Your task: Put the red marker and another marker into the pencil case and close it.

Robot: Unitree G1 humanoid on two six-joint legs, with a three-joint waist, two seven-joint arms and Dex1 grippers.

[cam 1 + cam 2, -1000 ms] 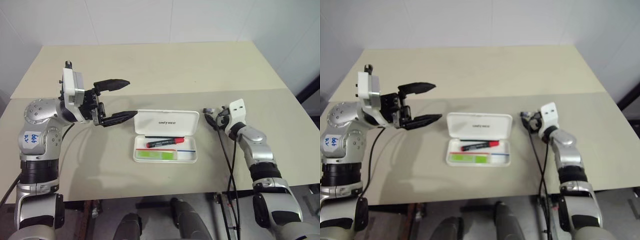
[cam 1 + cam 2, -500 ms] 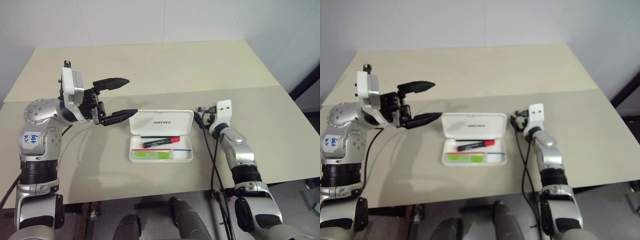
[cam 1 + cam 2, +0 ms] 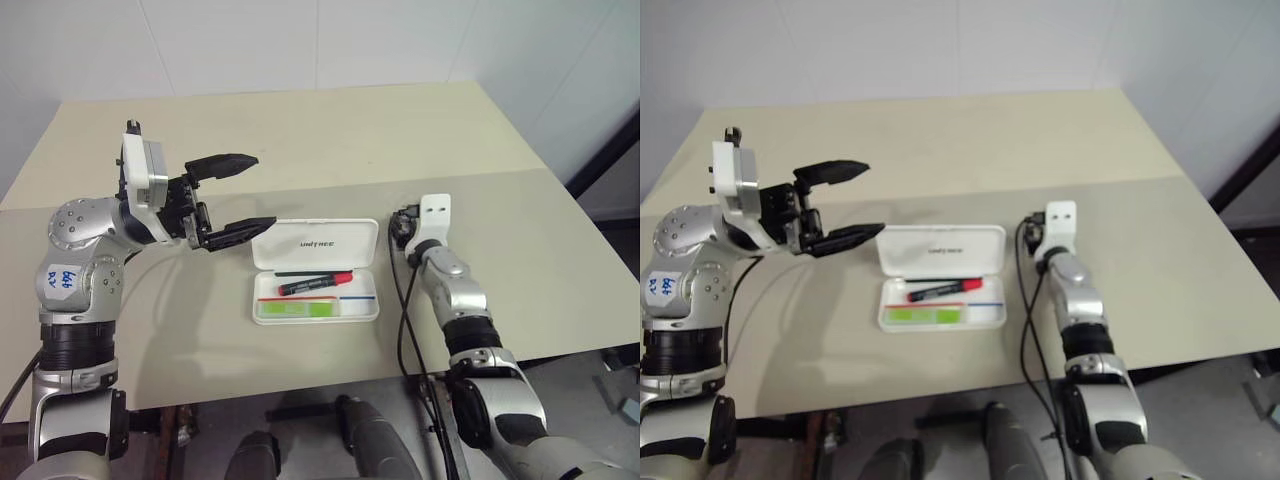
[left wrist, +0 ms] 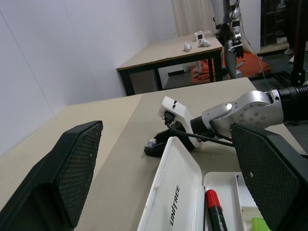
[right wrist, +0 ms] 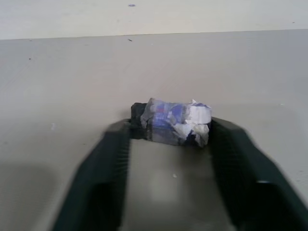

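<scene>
The white pencil case point(image 3: 315, 243) lies open on the table with its lid propped up. Inside it, the red marker point(image 3: 315, 283) rests toward the lid side and the lime-green marker point(image 3: 290, 309) along the front. My left gripper point(image 3: 263, 190) hangs open above the table, just left of the lid, holding nothing. Low on the table right of the lid, my right gripper point(image 3: 398, 232) points away from me. Its fingers point(image 5: 110, 163) stand apart on either side of a small crumpled wad point(image 5: 173, 122). I cannot tell whether they touch it.
A black cable point(image 3: 405, 310) runs along my right arm down to the table's front edge. A seam point(image 3: 480, 178) crosses the table behind the case. A second table point(image 4: 192, 48) with small objects stands further off.
My right gripper has moved left toward the case lid and its fingers have come closer together around the wad. The view has shifted. The left gripper and the case are unchanged.
</scene>
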